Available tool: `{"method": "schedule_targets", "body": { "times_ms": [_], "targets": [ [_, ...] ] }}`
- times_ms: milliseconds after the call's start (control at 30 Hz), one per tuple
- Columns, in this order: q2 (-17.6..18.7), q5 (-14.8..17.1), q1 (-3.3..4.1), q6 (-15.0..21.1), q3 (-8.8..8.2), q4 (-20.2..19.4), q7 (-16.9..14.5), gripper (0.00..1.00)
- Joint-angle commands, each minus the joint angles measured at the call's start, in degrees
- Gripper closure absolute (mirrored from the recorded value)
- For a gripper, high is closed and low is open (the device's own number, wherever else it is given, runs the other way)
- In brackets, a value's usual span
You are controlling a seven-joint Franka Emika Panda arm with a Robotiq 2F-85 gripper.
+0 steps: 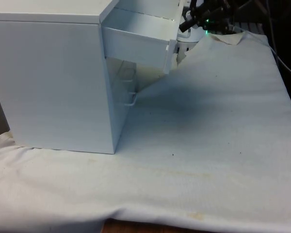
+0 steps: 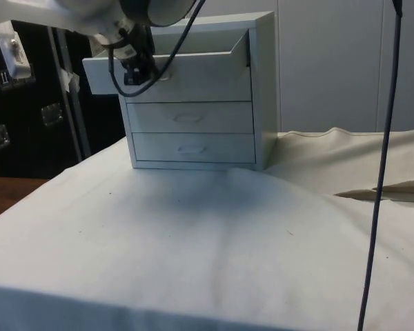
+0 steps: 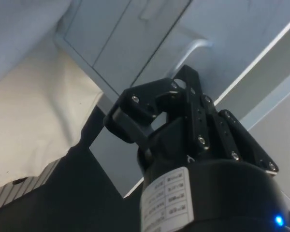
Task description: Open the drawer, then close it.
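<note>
White cloth [image 2: 214, 234] up front, bare and wrinkled. Beyond it, the white chest [image 2: 262, 89] with three drawers. The lower two [image 2: 190, 134] sit flush; the top drawer [image 2: 172, 72] is pulled out, sticking well clear of the chest's face. In the front view it juts toward that view's right [image 1: 138, 41]. Right at its front, the gripper [image 2: 134, 72] sits at the handle [image 3: 193, 48]. In the wrist view the black fingers [image 3: 130, 113] lie by that handle, clenched shut.
</note>
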Motion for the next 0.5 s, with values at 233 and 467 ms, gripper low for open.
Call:
{"method": "schedule_targets", "body": {
  "times_ms": [233, 467],
  "targets": [
    [-1.32, -2.58, 0.00, 0.40, -0.74, -0.97, -0.92, 1.00],
    [-1.60, -3.15, -0.11, -0.34, -0.97, -0.74, -1.26, 1.00]
  ]
}}
